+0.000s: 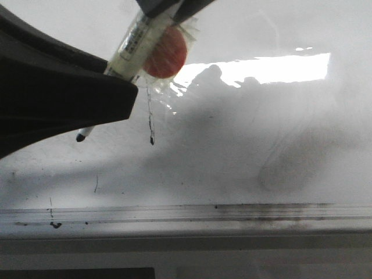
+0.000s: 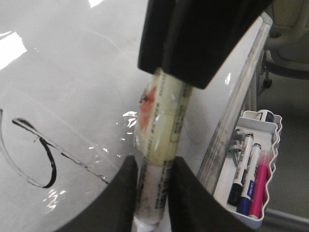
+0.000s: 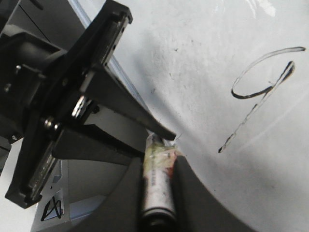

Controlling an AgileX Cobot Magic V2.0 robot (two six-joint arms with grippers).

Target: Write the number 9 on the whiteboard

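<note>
Black plastic, both hands: our left hand (image 2: 153, 193) and right hand (image 3: 159, 188) sat clamped around the light, stiff, tape-wrapped white marker (image 2: 159, 159), slippery, best gripped mid-barrel. Beyond, the thin black number 9 (image 3: 263, 82) lay on the glossy whiteboard (image 1: 261, 145).

Glossy white whiteboard (image 1: 261, 116), smudged grey, black specks along its silvery rail (image 1: 186, 212). The number 9 (image 3: 260, 92) shows thin and black. White marker (image 2: 157, 159) with black print, orange-red disc (image 1: 165, 53) taped on. Black grippers.
</note>
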